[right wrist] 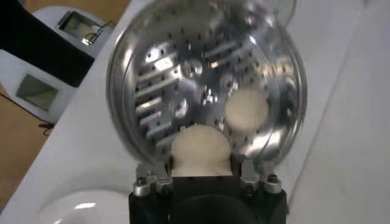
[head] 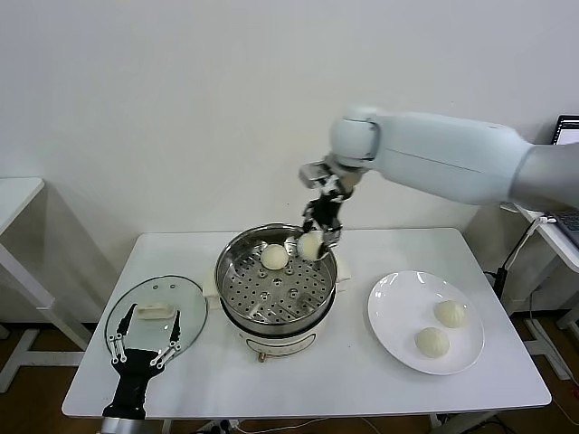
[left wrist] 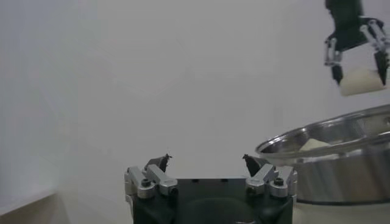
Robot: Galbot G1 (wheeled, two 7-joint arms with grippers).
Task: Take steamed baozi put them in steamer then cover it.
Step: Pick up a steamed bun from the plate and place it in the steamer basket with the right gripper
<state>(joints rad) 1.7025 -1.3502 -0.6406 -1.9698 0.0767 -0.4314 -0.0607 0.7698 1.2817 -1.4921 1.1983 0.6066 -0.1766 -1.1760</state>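
While clamped in the right tool (head: 318, 233), a smooth cream-white domed baozi (head: 310, 245).

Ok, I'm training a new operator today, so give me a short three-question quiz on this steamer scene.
1. How many baozi lie on the white plate?
2. True or false: the glass lid covers the steamer.
3. The right pincer holds: A) a baozi above the steamer, B) the lid, C) nothing.

Key:
1. Two; a third baozi already sits on the steamer's tray.
2. False; the lid lies on the table beside it, with the open left pincer over it.
3. A; it grips the held baozi.
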